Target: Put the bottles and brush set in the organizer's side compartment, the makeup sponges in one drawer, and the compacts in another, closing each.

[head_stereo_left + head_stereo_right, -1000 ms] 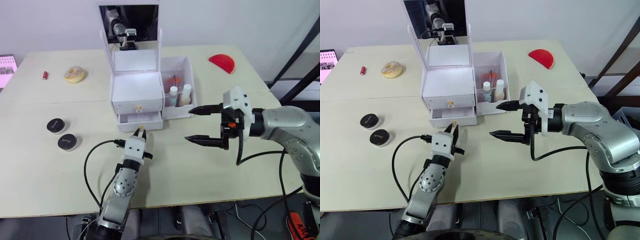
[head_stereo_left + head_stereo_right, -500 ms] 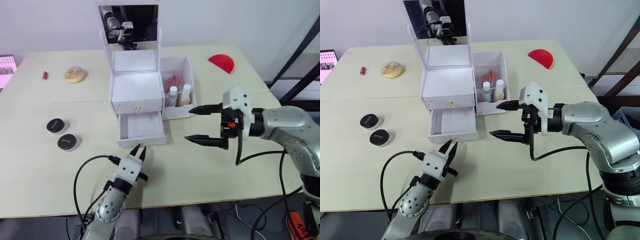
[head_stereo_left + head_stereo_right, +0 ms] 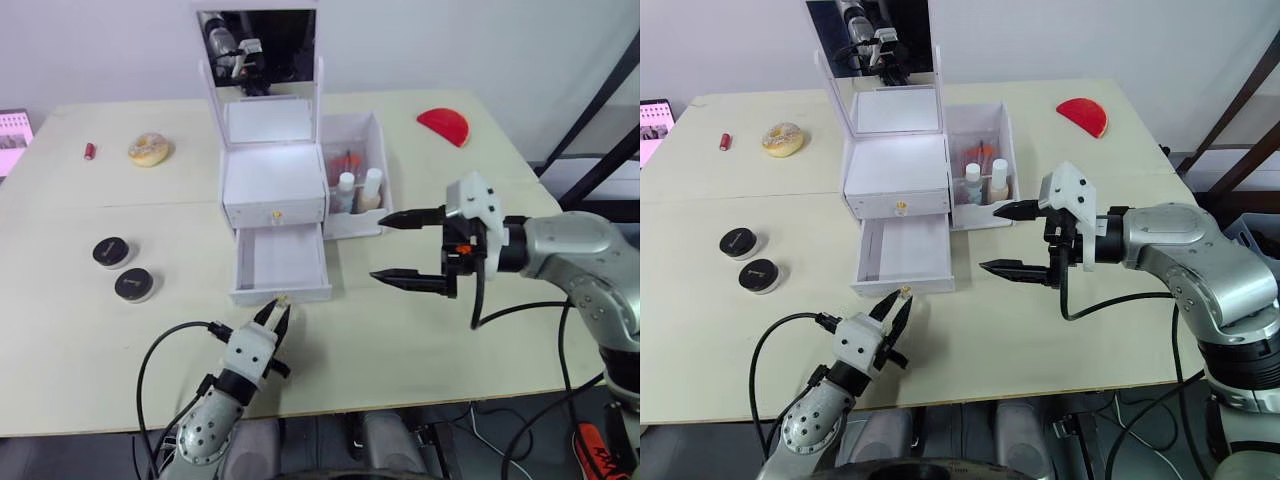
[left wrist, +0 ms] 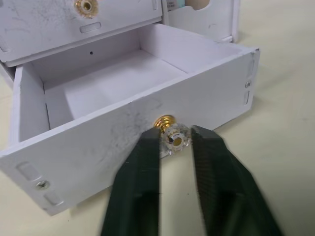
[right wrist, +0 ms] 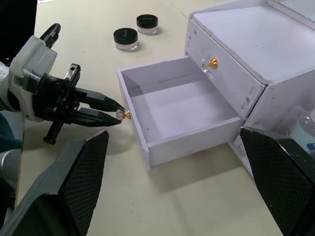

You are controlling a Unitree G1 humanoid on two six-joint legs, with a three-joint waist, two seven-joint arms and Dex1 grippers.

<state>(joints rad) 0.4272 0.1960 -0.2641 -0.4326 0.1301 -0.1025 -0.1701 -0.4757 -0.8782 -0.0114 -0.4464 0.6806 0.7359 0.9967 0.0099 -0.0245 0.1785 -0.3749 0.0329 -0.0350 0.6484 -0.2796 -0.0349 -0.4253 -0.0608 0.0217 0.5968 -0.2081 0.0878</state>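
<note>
The white organizer (image 3: 274, 176) stands mid-table with its mirror lid up. Its lower drawer (image 4: 98, 147) is pulled out and empty. My left gripper (image 4: 174, 140) is opening at that drawer's clear knob (image 4: 173, 139), near the table's front edge. The upper drawer (image 3: 275, 213) is shut. Two bottles (image 3: 358, 190) and a red brush set (image 3: 346, 160) stand in the side compartment (image 3: 372, 128). Two black compacts (image 3: 111, 251) (image 3: 134, 285) lie to the left. A beige round sponge (image 3: 150, 149) sits back left, a red half-round sponge (image 3: 444, 126) back right. My right gripper (image 3: 380, 248) hangs open right of the organizer.
A small red stick (image 3: 90, 151) lies at the back left of the table. A pink booklet (image 3: 12, 140) rests at the far left edge. Black cables loop off both arms near the front edge.
My left gripper has drawn back toward the table's front edge, pulling the lower drawer from nearly shut to wide open. The right arm has stayed put.
</note>
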